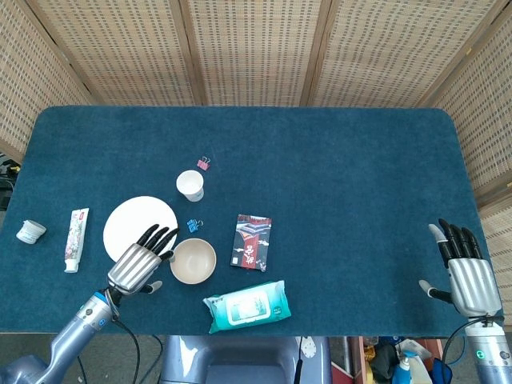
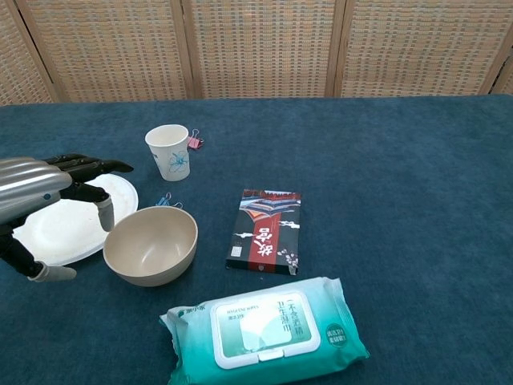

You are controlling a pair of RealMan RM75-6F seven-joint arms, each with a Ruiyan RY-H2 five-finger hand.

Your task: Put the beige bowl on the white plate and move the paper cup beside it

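The beige bowl [image 1: 193, 261] [image 2: 151, 245] sits empty on the blue cloth, just right of the white plate [image 1: 128, 225] [image 2: 56, 231]. Behind them the paper cup [image 1: 190, 185] [image 2: 169, 151] stands upright. My left hand [image 1: 142, 262] [image 2: 44, 192] hovers open over the plate's near right edge, fingers spread, close to the bowl's left rim and holding nothing. At the table's near right corner my right hand [image 1: 465, 269] is open and empty, far from all three; the chest view does not show it.
A dark red-patterned packet [image 1: 253, 241] [image 2: 265, 230] lies right of the bowl, a teal wet-wipes pack [image 1: 246, 306] [image 2: 264, 331] in front. Binder clips lie by the cup [image 1: 204, 163] and bowl [image 1: 194, 225]. A tube [image 1: 75, 239] and small cap [image 1: 30, 231] lie far left.
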